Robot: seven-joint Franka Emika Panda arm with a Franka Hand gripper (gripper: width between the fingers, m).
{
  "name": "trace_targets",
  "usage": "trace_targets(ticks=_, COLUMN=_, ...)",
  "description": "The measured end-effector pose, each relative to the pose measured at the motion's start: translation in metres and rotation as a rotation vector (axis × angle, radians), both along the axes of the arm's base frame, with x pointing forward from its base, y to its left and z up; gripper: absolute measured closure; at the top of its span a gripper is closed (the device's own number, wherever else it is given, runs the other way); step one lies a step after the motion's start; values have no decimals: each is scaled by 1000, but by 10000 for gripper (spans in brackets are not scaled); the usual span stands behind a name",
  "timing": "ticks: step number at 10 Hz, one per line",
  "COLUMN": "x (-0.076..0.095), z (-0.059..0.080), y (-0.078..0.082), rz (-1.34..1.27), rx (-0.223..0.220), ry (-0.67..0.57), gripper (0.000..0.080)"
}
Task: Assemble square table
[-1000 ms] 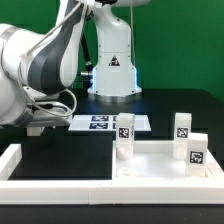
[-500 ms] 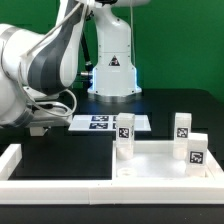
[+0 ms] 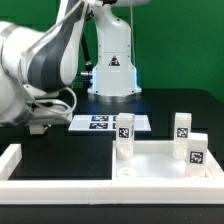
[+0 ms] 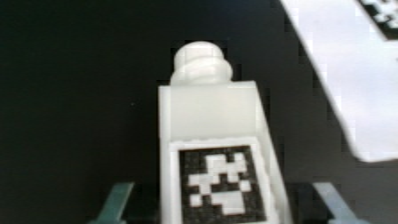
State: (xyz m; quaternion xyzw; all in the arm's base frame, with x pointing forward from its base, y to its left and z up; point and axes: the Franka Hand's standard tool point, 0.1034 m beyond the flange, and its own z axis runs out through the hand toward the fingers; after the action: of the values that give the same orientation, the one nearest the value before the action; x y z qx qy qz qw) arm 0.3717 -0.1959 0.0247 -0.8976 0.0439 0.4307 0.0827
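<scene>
White tagged leg (image 4: 214, 130) lies between the closed fingers (image 4: 217, 205), apparently clamped.

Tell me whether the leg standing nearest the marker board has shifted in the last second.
No. The leg stands at the same spot beside the marker board, upright, in every exterior view.

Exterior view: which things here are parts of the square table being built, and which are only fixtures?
Job:
- square table slab, three legs standing on it
- fourth leg, between the tool's fingers

Fixtures:
- marker board
- white border wall
</scene>
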Motion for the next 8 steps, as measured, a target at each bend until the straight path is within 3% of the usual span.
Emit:
trace_targets(ticks=2, x=11, z=23, y=7, rz=-10, rx=-19, ry=-57, gripper=509)
trace_targets(ticks=6, x=21, z=20, y=6, rz=-15, rx=-76, ry=-296, gripper=509)
trace_targets(ticks=7, x=38, z=38, y=26, rz=-55, rx=-113, ry=-330, gripper=509)
trace_targets(ticks=8, x=66, z=63, y=49, rz=-81, rx=-119, ry=-397, gripper=509)
